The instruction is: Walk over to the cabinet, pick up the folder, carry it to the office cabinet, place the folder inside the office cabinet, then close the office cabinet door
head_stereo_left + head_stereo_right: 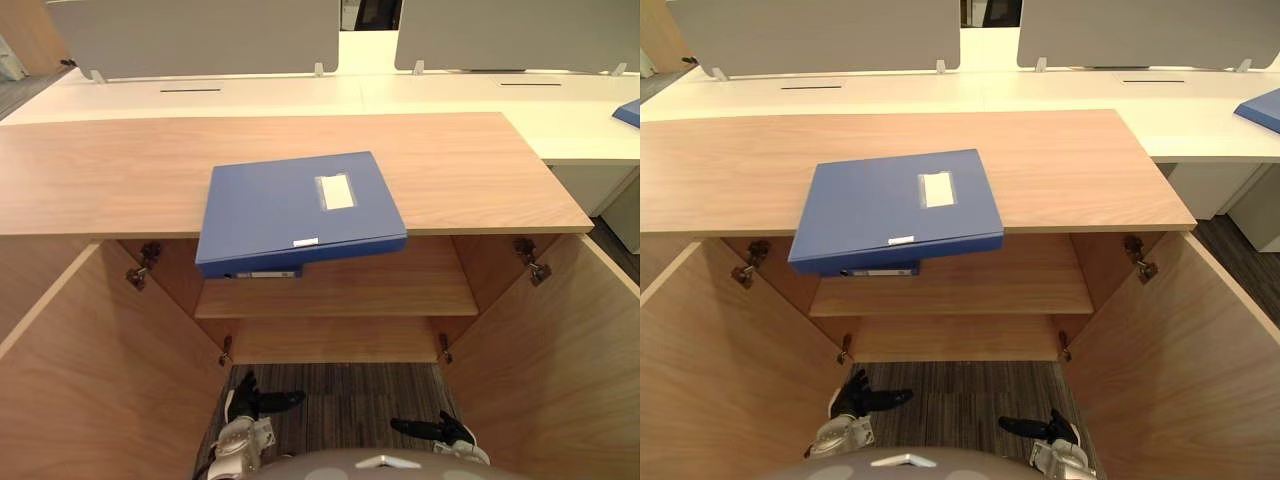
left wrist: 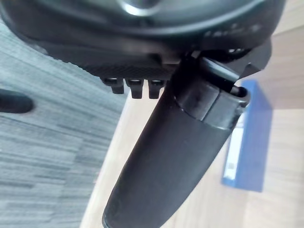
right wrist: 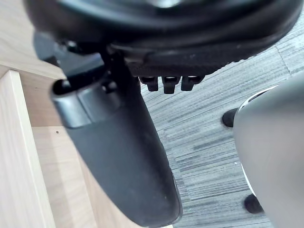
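A wooden cabinet (image 1: 450, 170) is standing wide open below the robot's head camera. Its left door (image 1: 90, 380) and right door (image 1: 560, 370) are swinging out toward the viewer on either side of the compartment. Behind the cabinet, white desks (image 1: 300, 95) are running across the scene, with grey divider panels (image 1: 200, 35) standing upright along their far edge. In front of the cabinet, a striped grey carpet (image 1: 340, 400) is showing between the two doors. Inside the cabinet, a single wooden shelf (image 1: 400, 290) is spanning the compartment from side to side. The blue folder (image 1: 290, 210) is lying flat outside that compartment, on the cabinet's top, left of its centre. Its near edge is jutting past the cabinet's front edge and hanging over the opening. Its long axis appears to be running along the cabinet's width, turned slightly so that its left corner is sitting nearer the robot. Its thick edge is facing the robot, and a pale label is showing on its upper face. A second blue folder (image 1: 630, 112) is resting on the white desk to the right of the cabinet. The left hand (image 1: 250, 400) and the right hand (image 1: 440, 430) are hanging low in front of the cabinet, over the carpet and between the doors. Both have their fingers loosely extended toward each other and are holding nothing. Small metal hinges (image 1: 140, 270) are showing where the doors are meeting the cabinet's sides.
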